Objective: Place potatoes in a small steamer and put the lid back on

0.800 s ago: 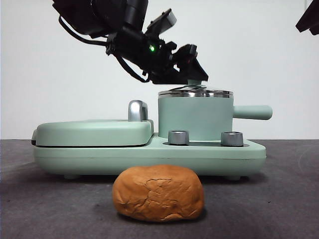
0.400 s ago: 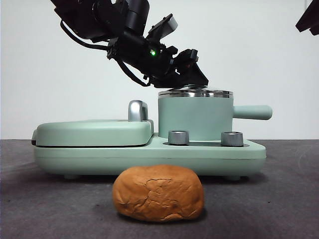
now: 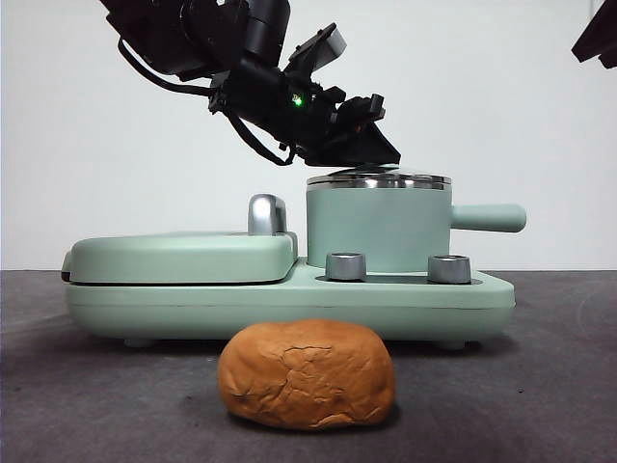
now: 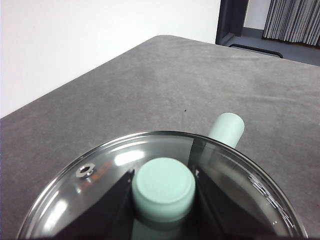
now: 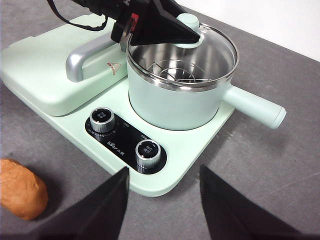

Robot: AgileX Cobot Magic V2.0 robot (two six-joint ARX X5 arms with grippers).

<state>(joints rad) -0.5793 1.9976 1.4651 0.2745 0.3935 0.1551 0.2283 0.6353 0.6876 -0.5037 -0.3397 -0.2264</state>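
Note:
The potato (image 3: 307, 374), an orange-brown cracked lump, lies on the grey table in front of the appliance; the right wrist view shows it too (image 5: 20, 195). The mint-green steamer (image 3: 378, 231) stands on the appliance base with its glass lid (image 3: 378, 179) on its rim. My left gripper (image 3: 371, 145) reaches down from the upper left. In the left wrist view its jaws are shut on both sides of the lid's mint-green knob (image 4: 163, 187). My right gripper (image 5: 164, 170) is open and empty, high above the table in front of the appliance.
A flat mint-green griddle (image 3: 183, 256) with a chrome handle (image 3: 267, 212) lies left of the steamer on the same base. Two steel dials (image 3: 345, 265) sit in front of the pot. The pot's side handle (image 3: 487, 217) points right.
My left gripper came down a little onto the lid and its jaws closed around the knob. The lid, pot and potato have not moved.

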